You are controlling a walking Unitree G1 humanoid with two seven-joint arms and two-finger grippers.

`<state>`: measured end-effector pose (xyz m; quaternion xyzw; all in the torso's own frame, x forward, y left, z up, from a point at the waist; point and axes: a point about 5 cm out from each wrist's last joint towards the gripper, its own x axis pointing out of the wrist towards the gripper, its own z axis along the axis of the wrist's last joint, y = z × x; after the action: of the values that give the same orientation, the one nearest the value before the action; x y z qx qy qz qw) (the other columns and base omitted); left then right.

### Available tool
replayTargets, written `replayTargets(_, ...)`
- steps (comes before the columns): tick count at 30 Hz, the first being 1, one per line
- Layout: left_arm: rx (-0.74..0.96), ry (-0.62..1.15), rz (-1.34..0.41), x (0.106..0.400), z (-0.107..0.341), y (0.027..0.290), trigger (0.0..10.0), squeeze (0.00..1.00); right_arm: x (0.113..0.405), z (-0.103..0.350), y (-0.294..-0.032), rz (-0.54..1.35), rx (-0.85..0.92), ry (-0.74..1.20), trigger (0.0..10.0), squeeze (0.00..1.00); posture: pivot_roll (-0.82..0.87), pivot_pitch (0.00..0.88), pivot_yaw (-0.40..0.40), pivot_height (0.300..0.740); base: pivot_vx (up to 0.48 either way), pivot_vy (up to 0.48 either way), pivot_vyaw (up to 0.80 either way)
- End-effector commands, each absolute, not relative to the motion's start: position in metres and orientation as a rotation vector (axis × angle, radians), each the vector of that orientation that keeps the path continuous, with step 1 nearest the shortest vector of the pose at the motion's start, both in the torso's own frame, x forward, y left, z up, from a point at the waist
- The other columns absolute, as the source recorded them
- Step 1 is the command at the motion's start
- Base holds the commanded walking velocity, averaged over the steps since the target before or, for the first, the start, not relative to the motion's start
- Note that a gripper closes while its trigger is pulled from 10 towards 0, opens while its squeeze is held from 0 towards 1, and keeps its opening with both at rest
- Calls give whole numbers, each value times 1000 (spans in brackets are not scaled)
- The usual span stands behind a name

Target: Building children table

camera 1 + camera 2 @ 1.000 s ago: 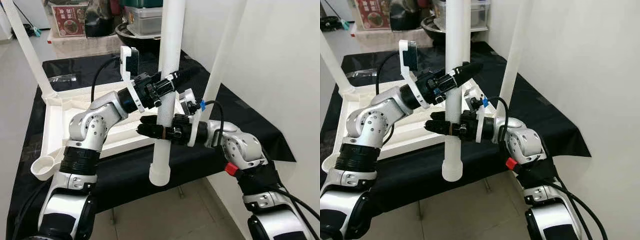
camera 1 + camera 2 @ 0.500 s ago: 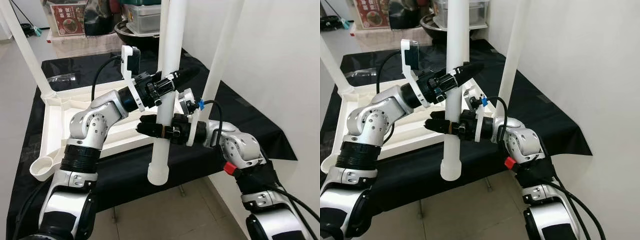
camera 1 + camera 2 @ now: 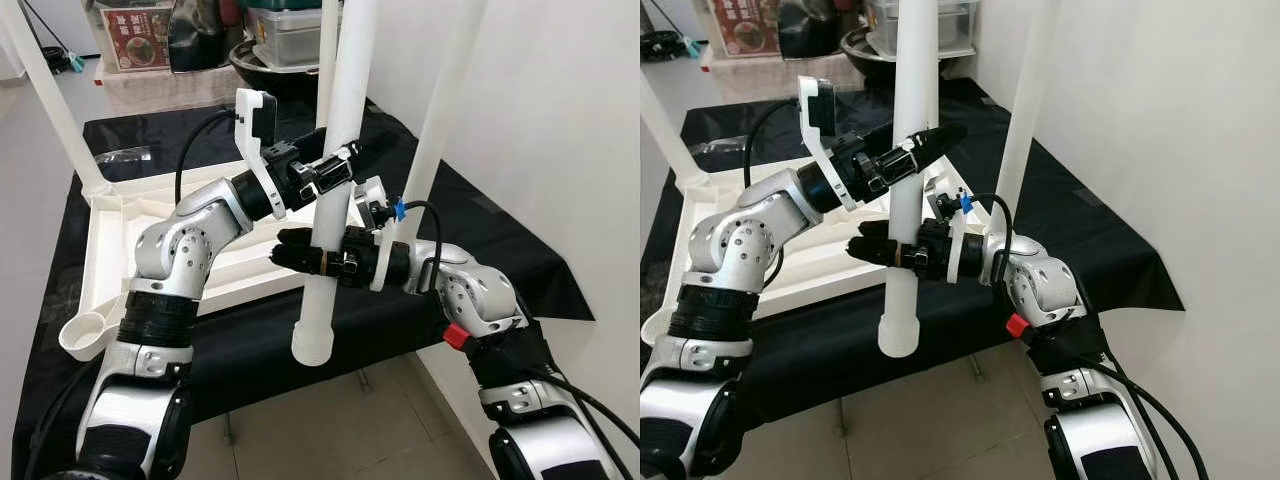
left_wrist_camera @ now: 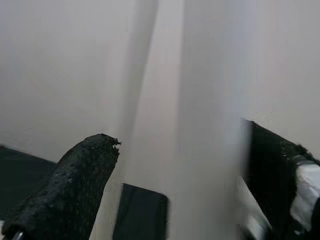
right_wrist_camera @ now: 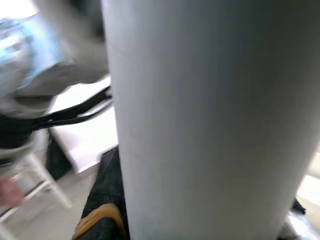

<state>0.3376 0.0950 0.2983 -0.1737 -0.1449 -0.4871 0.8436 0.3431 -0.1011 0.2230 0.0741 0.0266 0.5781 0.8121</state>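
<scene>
White tubular table leg (image 3: 328, 240), flared open bottom end, right tool clamping it, left tool open around it.

No text is coming through clearly enough to read. A red printed box (image 3: 137, 38) is sitting at the back, beyond the black cloth (image 3: 150, 140), and pale characters are showing along its top edge above a picture of food, but they are appearing too small and blurred to make out. No brand, number or sign is showing legibly on anything else near that box.
</scene>
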Motion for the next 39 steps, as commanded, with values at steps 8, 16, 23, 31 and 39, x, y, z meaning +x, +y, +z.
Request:
replayTargets(8, -380, -350, -915, 321, 297, 112, 10000, 0, 363, 239, -132, 947, 165, -66, 0, 0, 82, 0, -35, 740, 0, 0, 0)
replayTargets(16, -362, -428, -615, 301, 291, 133, 10000, 0, 360, 259, -142, 658, 125, -239, 10000, 0, 86, 0, -39, 740, 0, 0, 0)
replayTargets(23, -297, -408, -289, 284, 272, 150, 10000, 0, 345, 255, -145, 468, 78, -315, 10000, 0, 93, 5, -49, 740, 0, 0, 0)
replayTargets(31, -302, -214, -144, 262, 218, 138, 10000, 0, 339, 242, -142, 390, 83, -301, 10000, 0, 98, 20, -59, 740, 0, 0, 361)
replayTargets(39, -327, -145, -19, 250, 201, 141, 10000, 0, 337, 241, -137, 364, 64, -297, 10000, 0, 94, 30, -64, 740, 0, 0, 800)
